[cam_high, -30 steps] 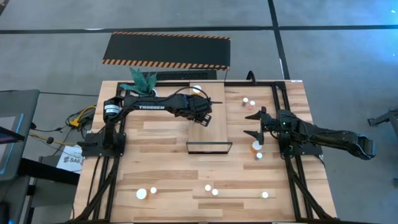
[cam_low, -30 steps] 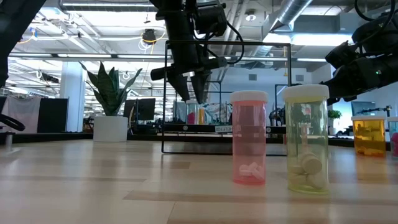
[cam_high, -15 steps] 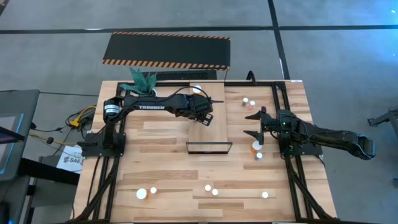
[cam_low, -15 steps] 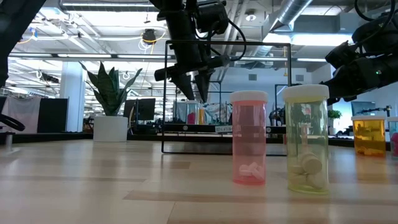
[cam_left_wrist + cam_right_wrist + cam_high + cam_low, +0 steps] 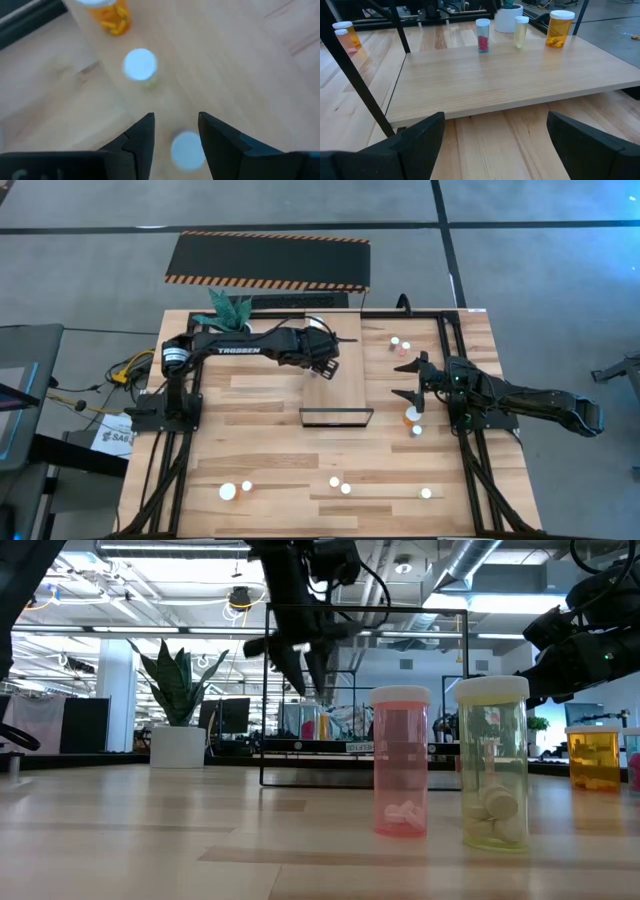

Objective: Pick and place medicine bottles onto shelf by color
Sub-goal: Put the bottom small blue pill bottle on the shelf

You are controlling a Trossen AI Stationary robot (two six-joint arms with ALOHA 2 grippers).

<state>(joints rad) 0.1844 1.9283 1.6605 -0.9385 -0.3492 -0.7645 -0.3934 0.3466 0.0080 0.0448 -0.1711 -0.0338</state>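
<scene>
we look down on the bench (image 5: pixel 260 395) and start at its left side, where the left arm reaches from its base across toward the middle. the left hand (image 5: pixel 328 366) hangs above the far half of the shelf (image 5: pixel 345 385), a pale board lying lengthwise at the bench's centre with a dark frame (image 5: pixel 336 417) at its near short end. in the left wrist view the two fingers (image 5: pixel 141 137) stand partly apart with nothing between them, pointing down at the board; a white-capped bottle (image 5: pixel 188 150) sits right under the gap, a second white cap (image 5: pixel 140 64) stands a little farther on, and an orange bottle (image 5: pixel 114 17) lies beyond that. from the low view the left hand (image 5: pixel 303 680) hovers clear above the shelf.

near the front edge of the bench we see a row of small bottles (image 5: pixel 335 482), well apart from the shelf; in the low view two of them show as a pink bottle (image 5: pixel 401 762) and a yellowish bottle (image 5: pixel 492 763) just beside each other.

further right, the right hand (image 5: pixel 412 379) waits over the bench just beside the shelf's right edge, its fingers (image 5: pixel 417 135) spread wide and empty. an orange bottle (image 5: pixel 410 415) stands near it, and two more small bottles (image 5: pixel 399 344) sit toward the far right. the right wrist view shows a pink bottle (image 5: pixel 482 35), a yellowish one (image 5: pixel 521 32) and an orange one (image 5: pixel 559 28) upright on the shelf's far end.
</scene>
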